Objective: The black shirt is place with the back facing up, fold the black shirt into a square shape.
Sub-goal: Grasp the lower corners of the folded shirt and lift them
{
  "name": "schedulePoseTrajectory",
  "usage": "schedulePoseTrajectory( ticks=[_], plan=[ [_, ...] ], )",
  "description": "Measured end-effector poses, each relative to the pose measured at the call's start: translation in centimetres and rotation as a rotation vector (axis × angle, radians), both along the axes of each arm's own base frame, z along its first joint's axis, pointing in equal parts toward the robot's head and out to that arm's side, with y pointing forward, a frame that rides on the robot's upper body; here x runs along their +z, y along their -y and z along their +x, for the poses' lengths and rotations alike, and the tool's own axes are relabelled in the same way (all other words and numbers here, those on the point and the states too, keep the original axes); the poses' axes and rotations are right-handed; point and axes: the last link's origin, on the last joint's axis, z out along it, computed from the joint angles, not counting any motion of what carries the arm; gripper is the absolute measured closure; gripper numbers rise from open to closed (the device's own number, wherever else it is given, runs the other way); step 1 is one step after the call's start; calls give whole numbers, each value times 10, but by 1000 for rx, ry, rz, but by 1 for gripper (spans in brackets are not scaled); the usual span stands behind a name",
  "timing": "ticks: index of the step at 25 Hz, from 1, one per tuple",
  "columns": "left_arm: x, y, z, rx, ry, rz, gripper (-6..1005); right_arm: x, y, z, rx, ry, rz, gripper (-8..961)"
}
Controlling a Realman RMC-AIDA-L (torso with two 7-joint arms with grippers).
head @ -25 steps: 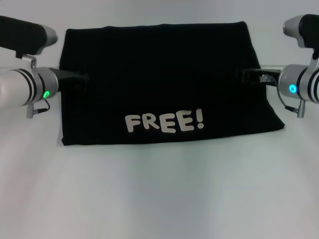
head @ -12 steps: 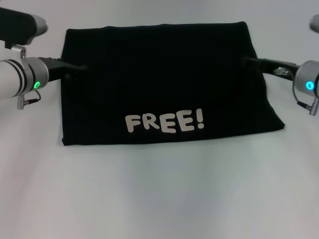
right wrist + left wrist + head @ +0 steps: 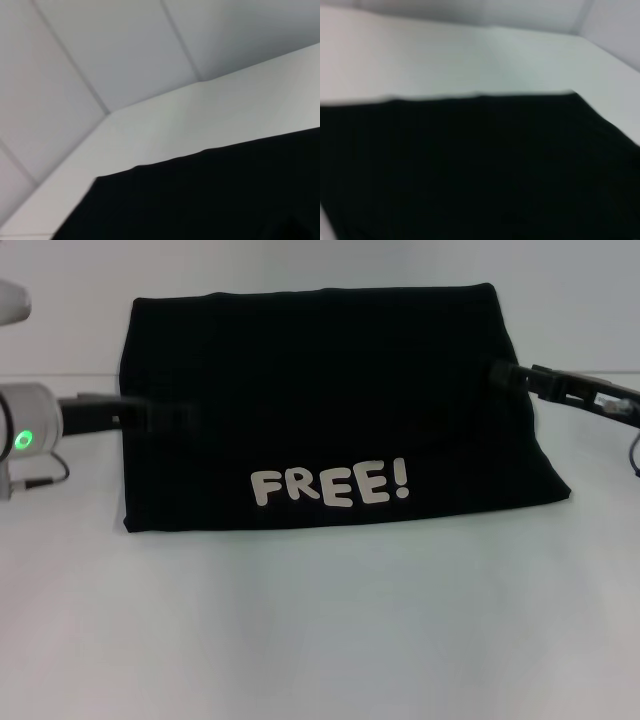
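The black shirt (image 3: 330, 390) lies folded into a wide rectangle on the white table (image 3: 320, 640), with white "FREE!" lettering (image 3: 330, 485) near its front edge. My left gripper (image 3: 175, 418) reaches in low over the shirt's left edge. At the shirt's right edge, my right gripper (image 3: 498, 371) points inward. Black against black cloth, neither shows how it stands. The lower part of the left wrist view is filled by the shirt (image 3: 480, 165), and the right wrist view shows one shirt (image 3: 210, 200) corner on the table.
White tabletop surrounds the shirt, with wide bare room in front of it. A pale wall (image 3: 125, 50) rises behind the table.
Both arms have drawn outward, away from the shirt's middle, the left one also shifting nearer the front. The shirt has not moved.
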Motion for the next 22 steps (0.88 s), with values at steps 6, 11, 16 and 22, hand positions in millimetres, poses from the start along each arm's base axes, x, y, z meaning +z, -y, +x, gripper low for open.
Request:
schedulePoseTrajectory(
  ticks=[6,11,16,22],
  plan=[
    [3,37,-18,59,83,-130,107,6,31,5,118,-48,-80,115],
    [6,49,-37,165,125,-132,107,6,39,12,120,-55,-91,116],
    [1,51,-49,242,157,-109,106,7,38,13,114,-52,-83,114],
    [-13,47,-56,281,154,-98,106,5,35,9,117,-48,-81,115]
  ],
)
